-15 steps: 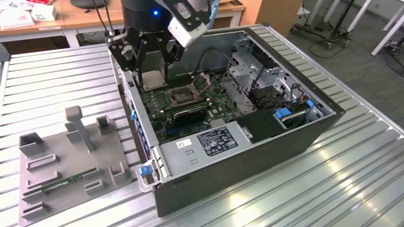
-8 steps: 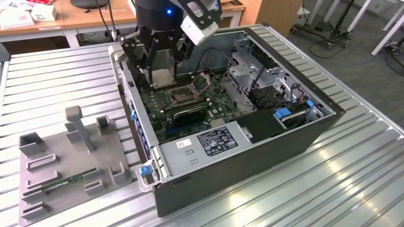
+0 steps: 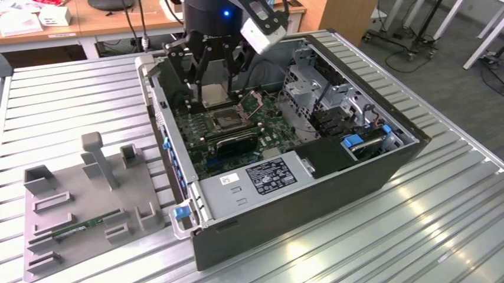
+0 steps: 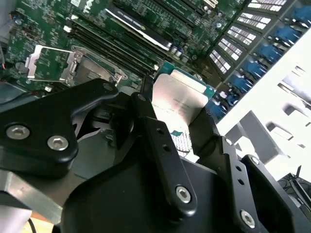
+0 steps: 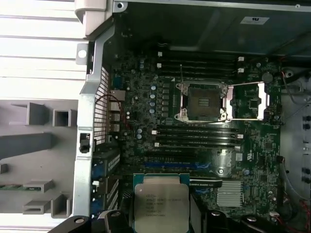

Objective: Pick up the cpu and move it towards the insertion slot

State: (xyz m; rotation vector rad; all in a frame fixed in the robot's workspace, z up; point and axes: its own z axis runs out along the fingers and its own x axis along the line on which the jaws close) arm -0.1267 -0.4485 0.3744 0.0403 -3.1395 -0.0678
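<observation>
My gripper (image 3: 214,97) is shut on the cpu (image 3: 214,93), a flat silvery square chip held by its edges between two black fingers (image 4: 154,127). It hangs inside the open computer case, above the green board. The insertion slot (image 3: 228,121) is a square socket with a dark centre and silver frame, just below and in front of the cpu in the exterior view. In the first wrist view the cpu (image 5: 160,204) sits apart from the insertion slot (image 5: 203,102), whose metal lid (image 5: 249,101) is flipped open. In the second wrist view the cpu (image 4: 181,103) is beside the partly hidden insertion slot (image 4: 93,73).
The case wall (image 3: 162,118) rises close beside the gripper. Black memory slots (image 5: 197,138) run next to the socket. A power supply (image 3: 264,177) and drive cage (image 3: 315,94) fill the rest of the case. A grey fixture (image 3: 55,247) holds a green memory stick (image 3: 79,227).
</observation>
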